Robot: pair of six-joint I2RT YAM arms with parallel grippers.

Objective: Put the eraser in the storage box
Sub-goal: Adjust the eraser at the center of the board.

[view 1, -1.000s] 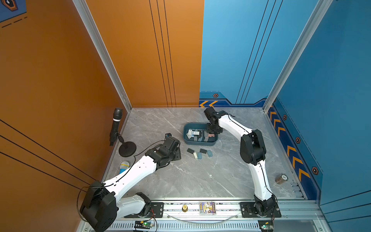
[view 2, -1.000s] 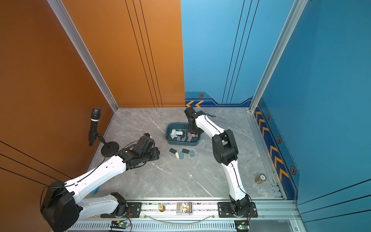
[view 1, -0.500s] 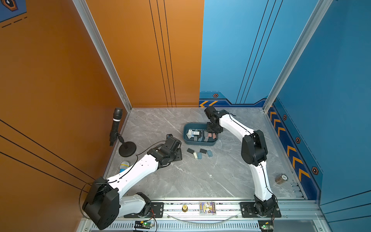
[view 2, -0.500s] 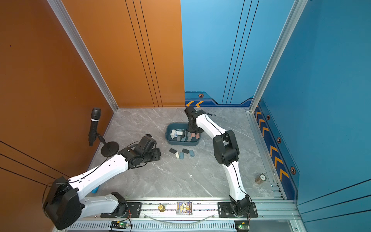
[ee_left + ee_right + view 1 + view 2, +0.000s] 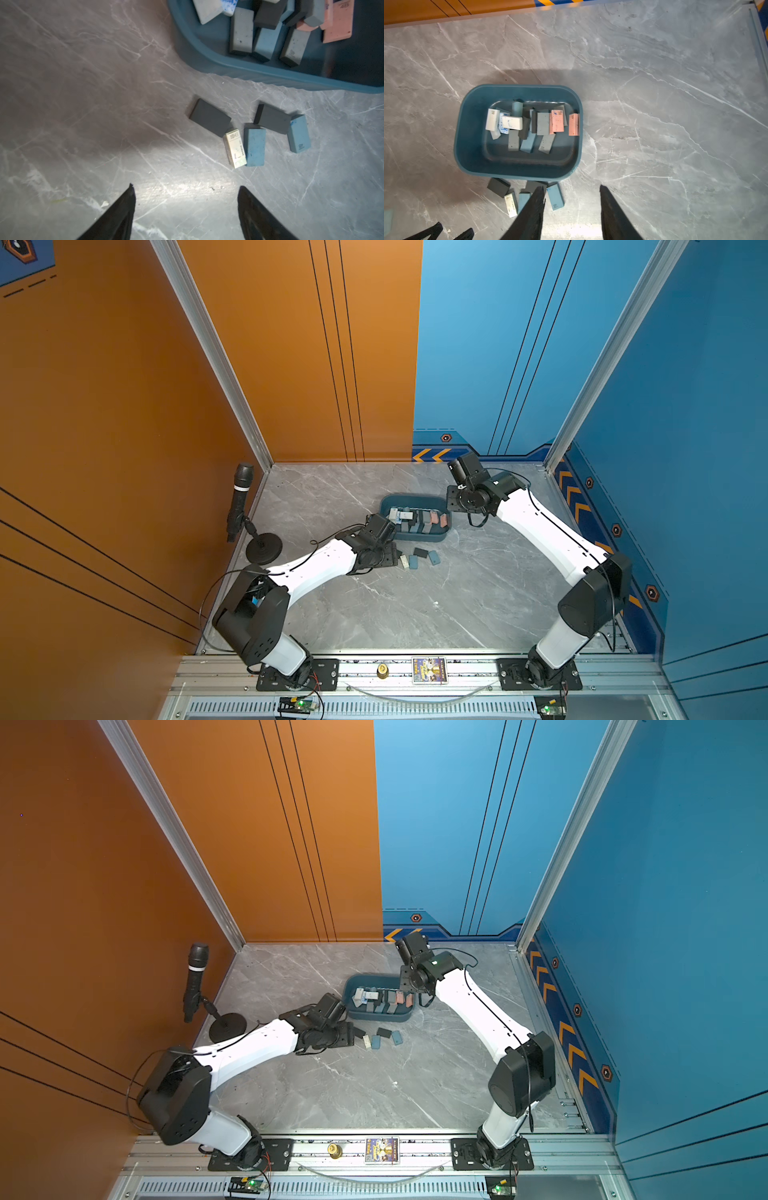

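Reaching in from the left, past a microphone (image 5: pixel 239 499) on a round stand at the table's edge, the left gripper (image 5: pixel 186 188) is poised over the grey marble-look table (image 5: pixel 374 614) with its jaws apart and nothing between them. Just ahead of it lies a tight cluster of five loose pieces. A dark grey eraser (image 5: pixel 209 120) is nearest the gripper, with a white eraser (image 5: pixel 235 148) in a printed sleeve at its corner. A pale blue eraser (image 5: pixel 254 147) lies side by side with the white one. Next come a second dark grey eraser (image 5: pixel 272 121) and a blue eraser (image 5: pixel 299 134) stamped 4B just beside that one's end. None of them is held. Directly behind the cluster, with a strip of bare table between, sits the storage box (image 5: pixel 467 133), a shallow teal tub with rounded corners. It holds a jumble of stored erasers (image 5: pixel 512 122) in white, grey, blue and pink, some lying flat and others propped on one another. At the box's right end, in both top views, the right gripper (image 5: pixel 572 187) hangs above the table, its jaws also apart and empty. Its wrist camera looks down on the whole tub and the loose pieces beyond.
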